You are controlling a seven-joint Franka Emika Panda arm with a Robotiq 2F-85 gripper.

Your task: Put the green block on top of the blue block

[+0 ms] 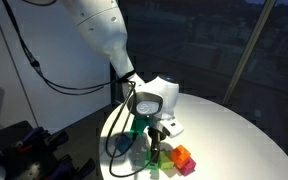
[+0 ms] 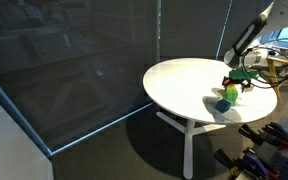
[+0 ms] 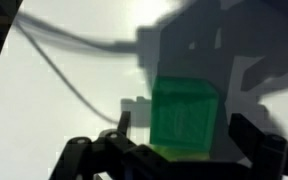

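The green block (image 3: pixel 187 115) lies between the two fingers of my gripper (image 3: pixel 181 125) in the wrist view, with a gap on each side. The gripper is open and not touching it. In an exterior view the green block (image 2: pixel 242 75) sits under the gripper (image 2: pixel 244 70) near the edge of the round table. The blue block (image 2: pixel 224 104) stands apart from it, nearer the table's front edge, and apart from a paler yellowish cube (image 2: pixel 231 93). Whether the green block rests on the table or on something else cannot be told.
A round white table (image 2: pixel 184 85) bears everything. An orange cube (image 1: pixel 183 154) lies near the table's edge beside the gripper (image 1: pixel 156 132). A black cable (image 1: pixel 114 145) hangs from the arm over the table. Dark window panes stand behind.
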